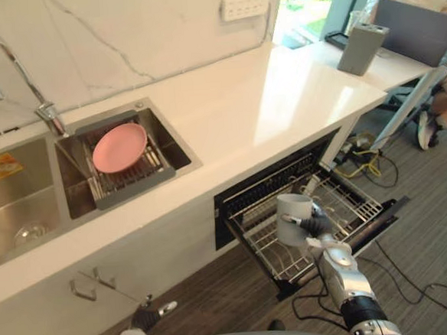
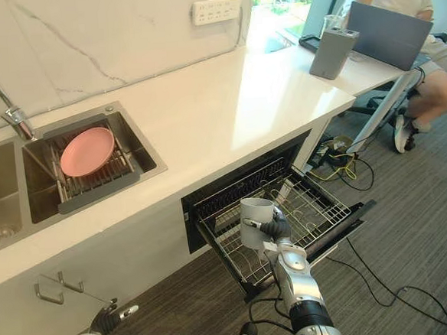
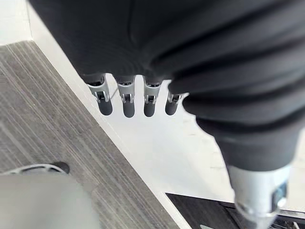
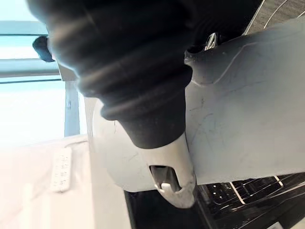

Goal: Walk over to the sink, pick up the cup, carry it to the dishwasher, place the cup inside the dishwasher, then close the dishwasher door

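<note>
A pale grey cup (image 1: pixel 293 218) hangs upright over the pulled-out wire rack (image 1: pixel 341 205) of the open dishwasher, held a little above the wires. My right hand (image 1: pixel 313 225) is shut on it from the near side, thumb (image 4: pixel 167 180) pressed to the cup's wall (image 4: pixel 243 124). The dishwasher door (image 1: pixel 381 222) lies folded down past the rack. My left hand (image 1: pixel 146 318) hangs low by the cabinet front, its fingers (image 3: pixel 125 100) straight and holding nothing.
The white counter (image 1: pixel 265 103) runs above the dishwasher. A double sink (image 1: pixel 180 151) at left holds a pink plate (image 1: pixel 119 147) on a drying rack, with a tap (image 1: pixel 1 60) behind. A person with a laptop (image 1: pixel 417 31) sits at far right; cables (image 1: pixel 373 165) lie on the floor.
</note>
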